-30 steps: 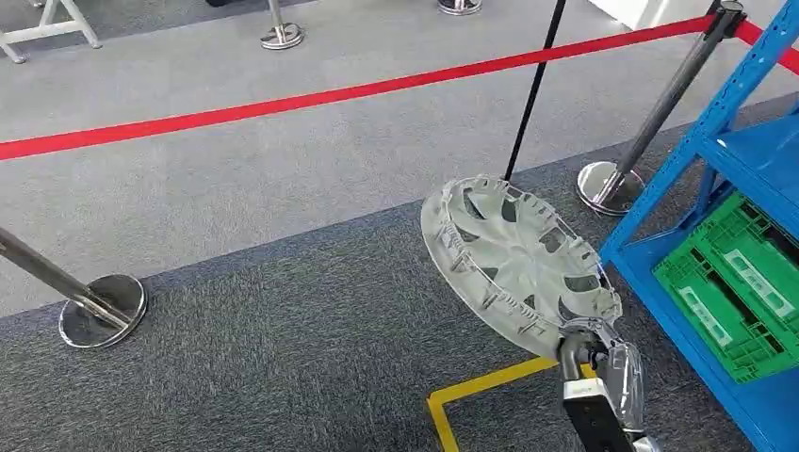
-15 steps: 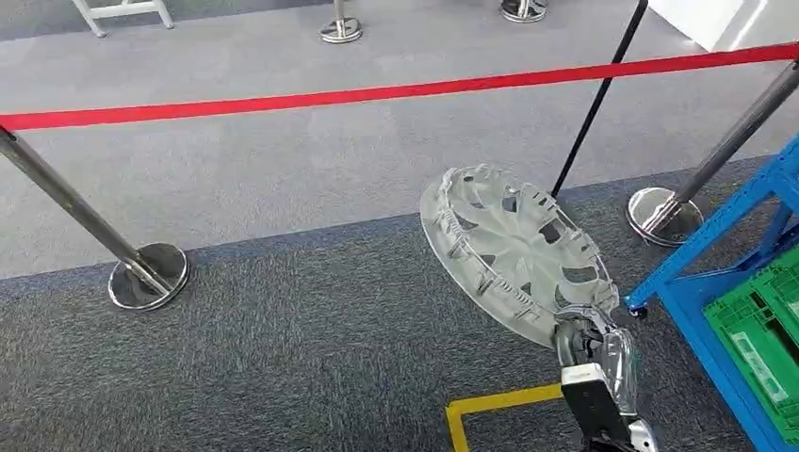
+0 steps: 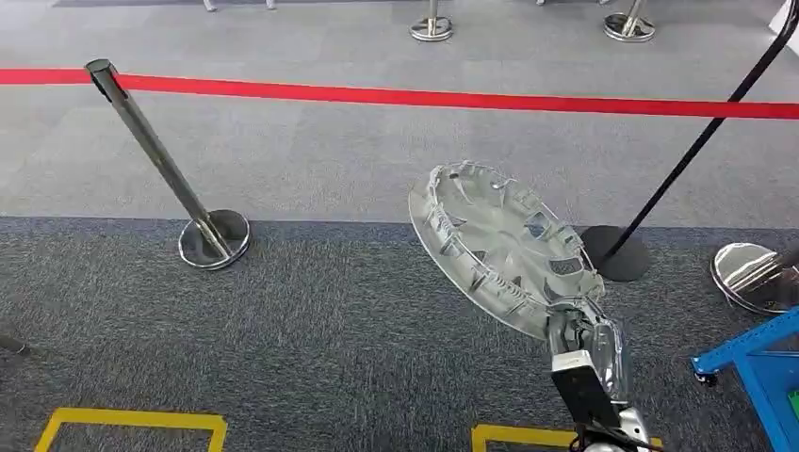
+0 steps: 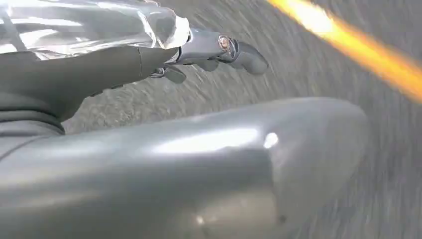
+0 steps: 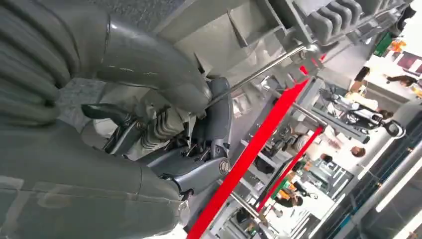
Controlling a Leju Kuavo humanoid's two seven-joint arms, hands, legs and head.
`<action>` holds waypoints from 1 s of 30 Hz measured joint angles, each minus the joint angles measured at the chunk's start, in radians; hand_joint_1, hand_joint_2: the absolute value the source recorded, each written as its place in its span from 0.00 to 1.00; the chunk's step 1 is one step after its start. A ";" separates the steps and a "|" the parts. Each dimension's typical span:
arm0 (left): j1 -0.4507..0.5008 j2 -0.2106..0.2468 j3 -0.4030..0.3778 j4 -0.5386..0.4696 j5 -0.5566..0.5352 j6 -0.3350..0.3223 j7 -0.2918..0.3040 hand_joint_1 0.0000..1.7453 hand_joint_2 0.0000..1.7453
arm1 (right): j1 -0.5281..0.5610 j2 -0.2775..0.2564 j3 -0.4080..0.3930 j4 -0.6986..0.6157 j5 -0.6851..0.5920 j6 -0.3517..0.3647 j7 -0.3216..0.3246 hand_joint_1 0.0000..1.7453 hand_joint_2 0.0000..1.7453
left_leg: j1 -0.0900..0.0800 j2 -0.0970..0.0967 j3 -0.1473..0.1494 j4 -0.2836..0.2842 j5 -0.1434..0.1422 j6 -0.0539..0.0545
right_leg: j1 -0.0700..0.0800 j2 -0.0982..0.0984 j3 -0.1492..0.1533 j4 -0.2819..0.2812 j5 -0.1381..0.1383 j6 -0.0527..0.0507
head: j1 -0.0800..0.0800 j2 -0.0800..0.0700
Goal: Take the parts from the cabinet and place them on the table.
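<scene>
Blur smears my left wrist view, so I cannot tell whether the left hand (image 4: pixel 164 55) is clenched or loose; its dark fingers (image 4: pixel 239 52) reach out over grey carpet (image 3: pixel 311 348). My right hand (image 3: pixel 586 339) comes up from the lower edge, clamped on the near rim of the silver wheel cover (image 3: pixel 499 247), which tilts above the carpet. Its far face is hidden from me. A red barrier belt (image 3: pixel 424 97) crosses behind, and a blue rack corner (image 3: pixel 754 363) is cut off at right.
</scene>
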 joint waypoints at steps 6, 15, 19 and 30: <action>-0.007 -0.034 -0.025 0.003 -0.125 -0.011 0.095 0.00 0.00 | -0.019 0.008 0.000 0.014 0.000 -0.005 -0.007 1.00 1.00 | -0.005 0.140 -0.149 0.295 -0.140 -0.011 | 0.004 -0.082 -0.001 -0.005 0.002 -0.025 | -0.020 0.000; -0.007 -0.071 -0.150 0.009 -0.350 -0.017 0.143 0.00 0.00 | -0.047 0.009 0.005 0.033 -0.011 -0.020 -0.011 1.00 1.00 | -0.029 0.185 0.000 0.011 -0.015 0.020 | 0.009 -0.171 0.017 -0.012 -0.011 0.001 | -0.018 0.000; -0.010 -0.088 -0.231 0.009 -0.394 -0.051 0.088 0.00 0.00 | -0.056 0.009 0.014 0.040 -0.011 -0.024 -0.012 1.00 1.00 | -0.014 0.144 0.015 -0.007 -0.003 0.044 | 0.004 -0.084 -0.022 0.087 -0.075 0.019 | -0.011 0.000; -0.010 -0.102 -0.311 0.010 -0.428 -0.084 0.065 0.00 0.00 | -0.055 0.010 0.025 0.056 -0.011 -0.035 -0.008 1.00 1.00 | -0.006 0.001 -0.001 0.009 -0.008 0.015 | -0.003 0.016 -0.010 0.000 -0.002 0.007 | 0.000 0.000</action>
